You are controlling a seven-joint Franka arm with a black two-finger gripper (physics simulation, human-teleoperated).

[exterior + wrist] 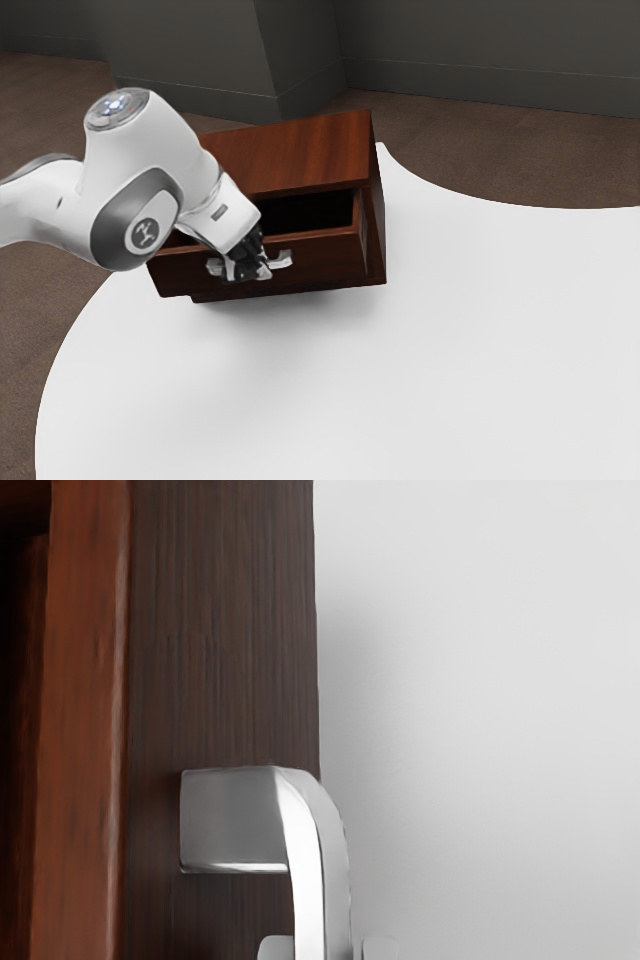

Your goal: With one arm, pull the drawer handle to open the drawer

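A dark red wooden cabinet (290, 150) stands on the white table (400, 380). Its drawer (325, 258) is slid out partway, with the dark inside showing behind the front panel. A silver handle (283, 257) runs across the drawer front. My black gripper (247, 267) is at the middle of that handle, with the fingers closed around the bar. In the wrist view the silver handle (318, 850) curves out from the brown drawer front (220, 650), right under my hand.
The white table top (480, 680) spreads wide in front of the drawer and toward the exterior view's right. Brown floor and a grey wall lie behind the cabinet. My white arm comes in from the exterior view's left.
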